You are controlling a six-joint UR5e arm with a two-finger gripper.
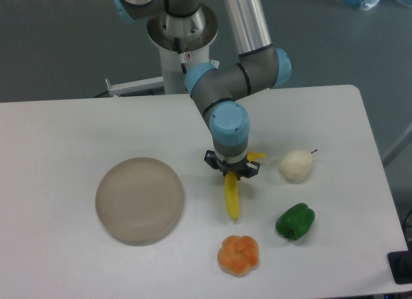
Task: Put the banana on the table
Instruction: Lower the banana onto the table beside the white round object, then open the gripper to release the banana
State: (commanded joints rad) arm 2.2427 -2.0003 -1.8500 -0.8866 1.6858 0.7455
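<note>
Camera view, end effector point(231, 174) over banana point(231, 198), table point(58, 247)

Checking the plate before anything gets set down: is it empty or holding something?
Empty. The plate shows only its bare beige surface; the banana lies apart, under the gripper.
</note>
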